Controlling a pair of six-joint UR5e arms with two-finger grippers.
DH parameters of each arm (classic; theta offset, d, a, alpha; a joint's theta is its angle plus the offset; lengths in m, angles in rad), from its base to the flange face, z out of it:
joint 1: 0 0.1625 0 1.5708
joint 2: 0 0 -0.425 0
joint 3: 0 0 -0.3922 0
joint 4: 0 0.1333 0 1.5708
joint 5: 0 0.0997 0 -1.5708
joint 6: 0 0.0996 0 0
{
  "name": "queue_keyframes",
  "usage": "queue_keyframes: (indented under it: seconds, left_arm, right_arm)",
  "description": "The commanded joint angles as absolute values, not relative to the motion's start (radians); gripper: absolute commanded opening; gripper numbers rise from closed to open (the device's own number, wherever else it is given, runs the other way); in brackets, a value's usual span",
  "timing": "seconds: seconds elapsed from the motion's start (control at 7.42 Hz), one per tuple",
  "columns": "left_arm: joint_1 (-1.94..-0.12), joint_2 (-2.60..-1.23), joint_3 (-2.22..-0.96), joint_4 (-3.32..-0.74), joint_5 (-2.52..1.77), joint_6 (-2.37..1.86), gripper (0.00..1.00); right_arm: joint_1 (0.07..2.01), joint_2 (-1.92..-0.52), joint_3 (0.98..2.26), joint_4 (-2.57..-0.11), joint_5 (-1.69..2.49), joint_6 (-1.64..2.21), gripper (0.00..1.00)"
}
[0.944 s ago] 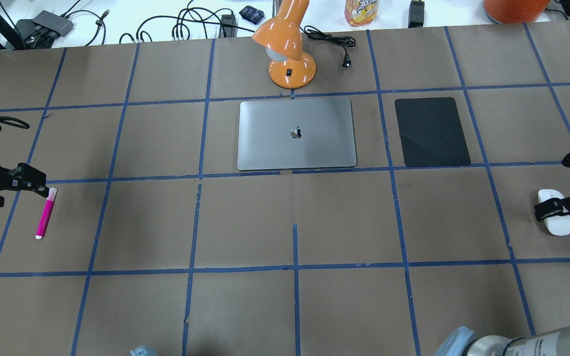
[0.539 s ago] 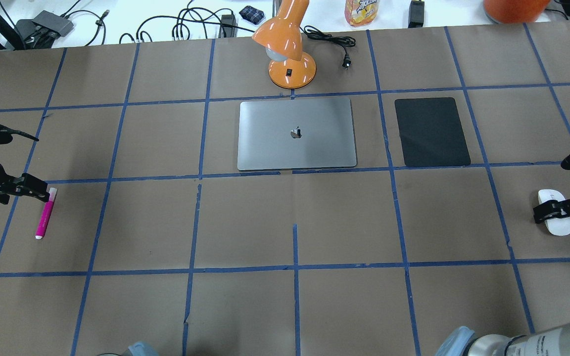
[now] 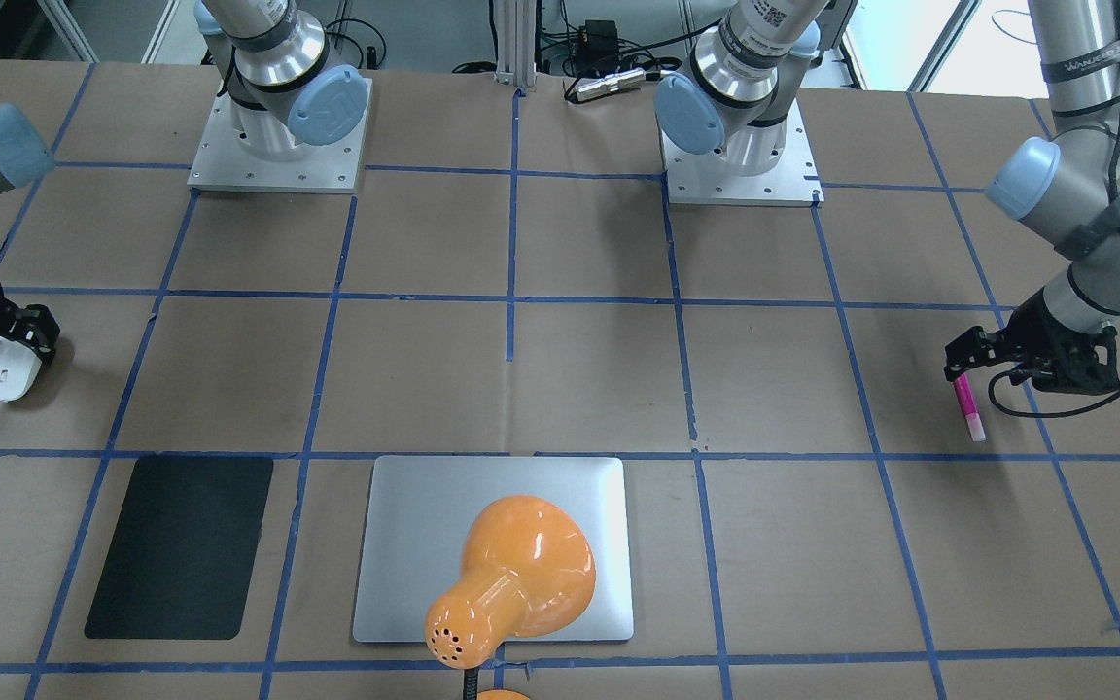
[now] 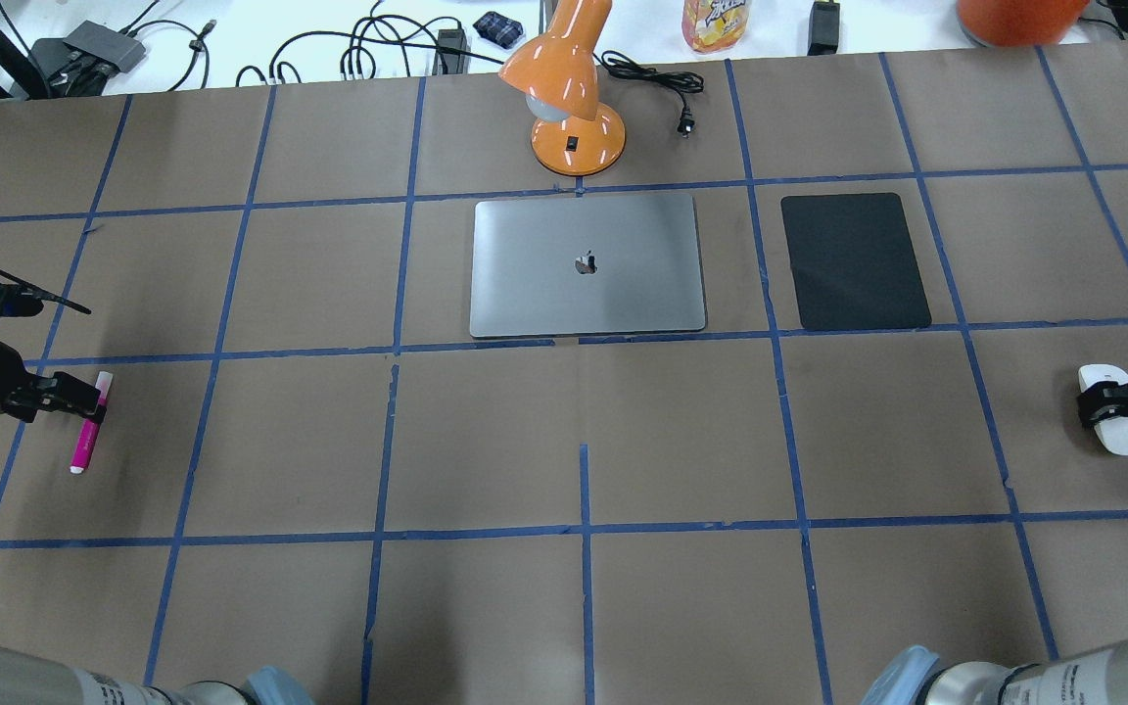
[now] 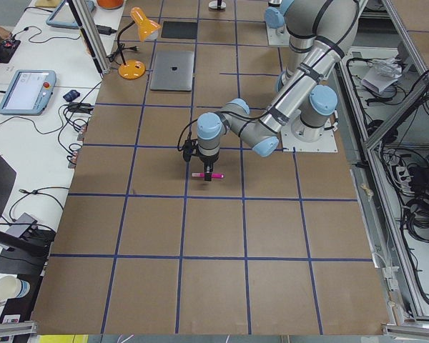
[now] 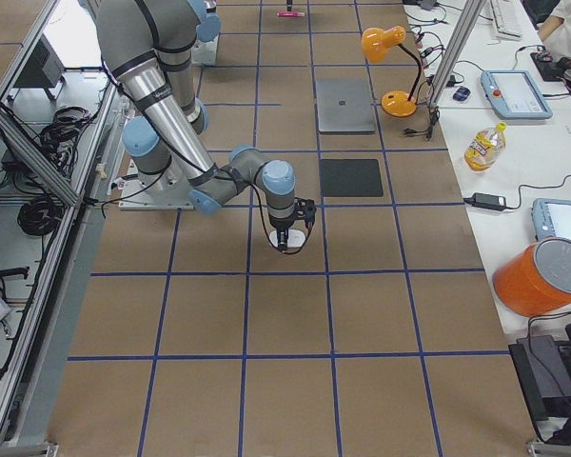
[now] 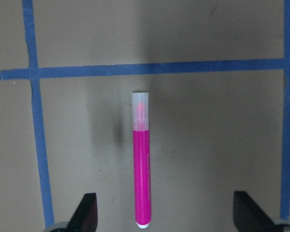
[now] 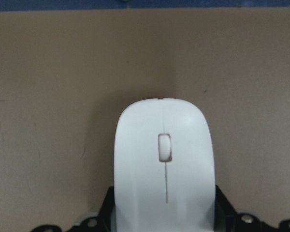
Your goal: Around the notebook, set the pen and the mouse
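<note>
Brown paper gridded with blue tape is spread over the bench [image 4: 486, 441]. At its left end the pen [image 7: 141, 179] is laid flat, pale cap toward the far side. It is straddled by the left pincer [image 7: 166, 212], which is held wide open, both fingers well clear of the pen and nothing gripped. At the right end the mouse [image 8: 164, 159] is clasped by the right pincer [image 4: 1107, 399], whose fingers are pressed against its two sides. Whether the mouse is raised off the paper cannot be told. The notebook [image 4: 587, 294] is set flat at the middle of the far half, well apart from both. A black mat [image 4: 855, 261] is placed to its right, and an orange lamp [image 4: 574, 108] is stood just behind it.
</note>
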State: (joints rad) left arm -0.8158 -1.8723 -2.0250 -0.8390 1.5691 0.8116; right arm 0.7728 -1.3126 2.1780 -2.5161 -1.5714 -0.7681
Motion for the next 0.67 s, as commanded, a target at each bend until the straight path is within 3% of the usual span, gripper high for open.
queue_keyframes:
  seconds: [0.0, 0.13, 0.54]
  left_arm:
    - [-0.813, -1.896, -2.025, -0.825, 1.574, 0.827, 0.71]
    - [-0.811, -1.904, -2.025, -0.824, 1.575, 0.839, 0.64]
    - [-0.811, -1.93, -2.019, -0.824, 1.578, 0.841, 0.56]
  right_arm:
    - [0.816, -1.316, 2.073, -2.391, -1.571, -0.711, 0.6]
    - [0.898, -1.318, 1.992, -2.316, -1.572, -0.656, 0.6]
    - [1.18, -1.222, 1.74, -2.169, -1.58, -0.412, 0.59]
